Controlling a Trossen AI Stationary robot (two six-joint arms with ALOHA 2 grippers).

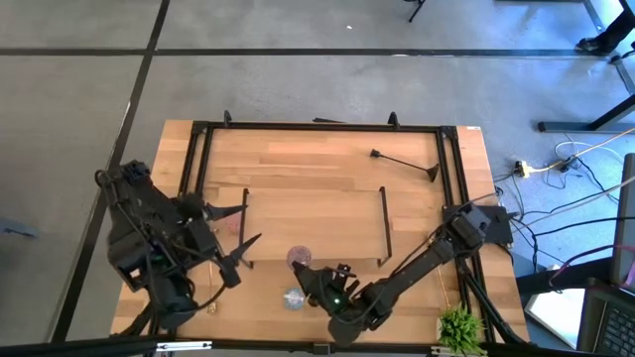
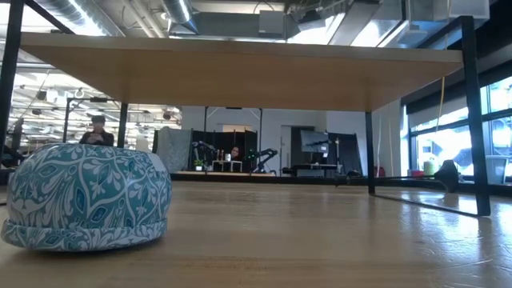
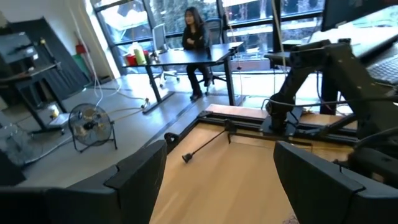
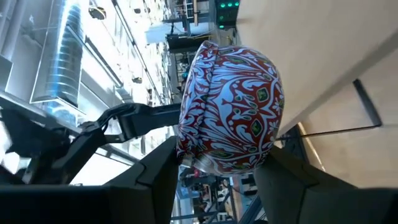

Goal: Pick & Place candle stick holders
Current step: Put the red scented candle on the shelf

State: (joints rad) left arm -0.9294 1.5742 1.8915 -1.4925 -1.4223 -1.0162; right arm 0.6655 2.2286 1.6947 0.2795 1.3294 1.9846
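My right gripper [image 1: 308,272] is shut on a squat round holder [image 4: 230,102], patterned red and pale blue in the right wrist view and mauve in the high view [image 1: 299,258], near the board's near edge. A pale blue round holder [image 1: 295,297] rests on its flat base on the table [image 2: 84,196]. The black stem holder [image 1: 405,163] lies on its side at the far right [image 3: 205,144]. My left gripper [image 1: 243,228] hangs open above the table's left part, with nothing between its fingers [image 3: 217,180]. A pink round [image 1: 235,224] shows beside it. My right gripper pinches the round holder between its two fingers, one on each of two opposite sides [image 4: 186,155]. The fingers [image 4: 283,186] run level, coming from the table's right. Whether the holder is lifted clear or rests on something, I cannot tell.
A wide wooden board [image 1: 313,213] with black end rails stands mid-table inside a black frame [image 1: 317,126]. A small green plant [image 1: 461,327] sits at the near right corner. Beyond the table a person [image 3: 194,37] sits at a desk, and a fan [image 3: 92,124] stands on the floor.
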